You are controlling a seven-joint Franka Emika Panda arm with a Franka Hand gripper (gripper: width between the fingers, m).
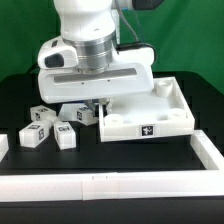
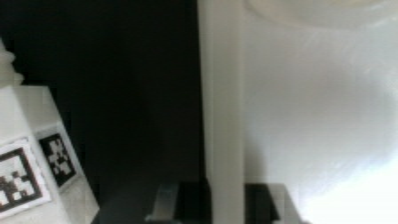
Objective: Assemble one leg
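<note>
A white rail (image 1: 110,186) runs along the front of the black tabletop (image 1: 120,160) at 6 o'clock in the exterior view. A second rail (image 1: 206,150) leads back from it at 4 o'clock. Behind the front rail, from 8 to 9 o'clock, the legs lie in a loose cluster. One leg (image 1: 33,134) sits foremost, another leg (image 1: 65,136) just beside it toward the centre, and a third leg (image 1: 45,113) behind them. One more white block sits under the arm (image 1: 90,50), its tag showing. All rest on the tabletop, free of the tool. The panel (image 1: 150,112) lies flat at 3 o'clock, near the legs but apart from them, its raised walls upward and a tag (image 1: 148,130) on its near wall. The arm hangs low over the panel's 9 o'clock wall and the tool's fingers show below it in this view. In the wrist view the tool (image 2: 221,205) straddles a long white wall of the panel (image 2: 302,120). One dark finger (image 2: 178,205) stands on each side, tight against the wall with no gap showing, so the tool reads as clamped on the panel. On the far side of a strip of bare tabletop, a leg (image 2: 36,165) shows two checkered tags on its faces.
</note>
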